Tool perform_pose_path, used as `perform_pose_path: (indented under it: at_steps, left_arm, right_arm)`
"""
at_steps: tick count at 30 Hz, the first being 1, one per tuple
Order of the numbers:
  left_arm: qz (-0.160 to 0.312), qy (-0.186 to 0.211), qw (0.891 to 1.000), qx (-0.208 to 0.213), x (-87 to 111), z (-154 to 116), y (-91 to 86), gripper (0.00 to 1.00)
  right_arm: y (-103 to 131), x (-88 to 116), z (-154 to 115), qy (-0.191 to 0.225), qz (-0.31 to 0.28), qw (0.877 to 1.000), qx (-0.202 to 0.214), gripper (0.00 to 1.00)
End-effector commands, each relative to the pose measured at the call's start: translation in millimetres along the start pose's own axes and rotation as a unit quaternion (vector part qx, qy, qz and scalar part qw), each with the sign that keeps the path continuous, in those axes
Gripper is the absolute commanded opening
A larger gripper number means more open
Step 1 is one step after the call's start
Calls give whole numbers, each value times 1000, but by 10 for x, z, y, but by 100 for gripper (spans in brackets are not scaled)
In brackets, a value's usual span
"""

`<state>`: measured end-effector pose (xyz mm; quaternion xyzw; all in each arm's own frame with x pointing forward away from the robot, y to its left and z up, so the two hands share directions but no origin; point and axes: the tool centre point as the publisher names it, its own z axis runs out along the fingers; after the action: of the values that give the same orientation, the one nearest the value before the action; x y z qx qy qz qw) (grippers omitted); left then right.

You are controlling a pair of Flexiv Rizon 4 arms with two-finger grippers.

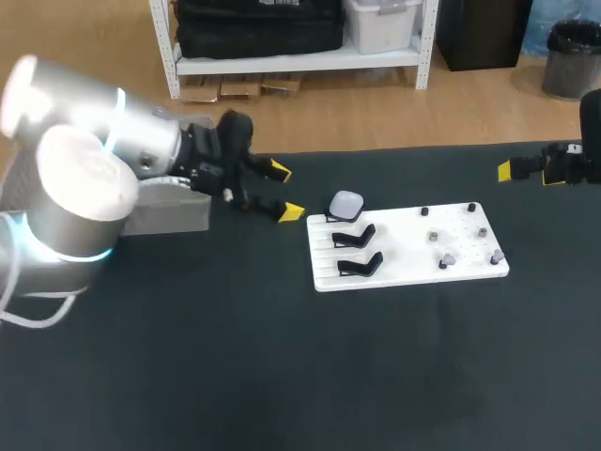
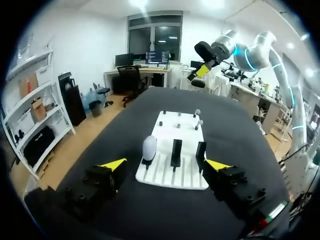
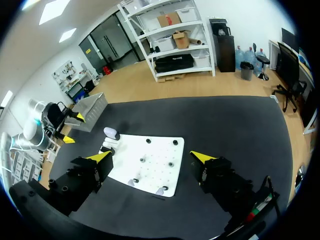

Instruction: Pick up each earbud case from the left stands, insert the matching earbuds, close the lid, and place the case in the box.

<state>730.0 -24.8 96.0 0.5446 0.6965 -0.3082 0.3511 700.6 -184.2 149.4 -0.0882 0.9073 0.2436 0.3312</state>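
Looks barely begun: white earbud case (image 1: 346, 205) sits on its stand at the board's (image 1: 406, 269) 10 o'clock, left gripper (image 1: 285, 192) and right gripper (image 3: 150, 157) both wide, empty.

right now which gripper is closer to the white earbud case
Left. The left gripper hangs close beside the earbud case; the right gripper is far off, past the board.

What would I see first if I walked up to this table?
The white board in the middle of the dark table stands out, with a pale earbud case perched at its left end. Next comes the left hand with bright yellow tips, open beside that end.
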Motion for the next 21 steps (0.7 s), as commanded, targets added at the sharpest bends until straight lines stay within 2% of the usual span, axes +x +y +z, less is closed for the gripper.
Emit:
perform_pose_path:
  at_steps: [1, 3, 4, 11, 14, 15, 17, 21]
  left_arm:
    - [1, -5, 1000, 14, -22, 117, 108, 100]
    - [12, -31, 999, 16, -30, 100, 132, 100]
    - [8, -7, 1000, 10, -32, 84, 128, 100]
    - [21, 13, 999, 26, -69, 121, 133, 100]
    - [38, -16, 998, 44, -71, 172, 117, 100]
    - [37, -8, 999, 37, -66, 188, 110, 100]
    - [49, -30, 997, 49, -58, 215, 93, 100]
    - [65, -53, 996, 43, -45, 256, 84, 100]
  right_arm:
    - [-2, -2, -1, 0, 0, 1000, 0, 100]
    - [-2, -2, -1, 0, 0, 1000, 0, 100]
    - [-2, -2, -1, 0, 0, 1000, 0, 100]
    - [-2, -2, -1, 0, 0, 1000, 0, 100]
    - [-2, -2, -1, 0, 0, 1000, 0, 100]
    - [-2, -2, -1, 0, 0, 1000, 0, 100]
    - [-2, -2, -1, 0, 0, 1000, 0, 100]
    - [-2, -2, -1, 0, 0, 1000, 0, 100]
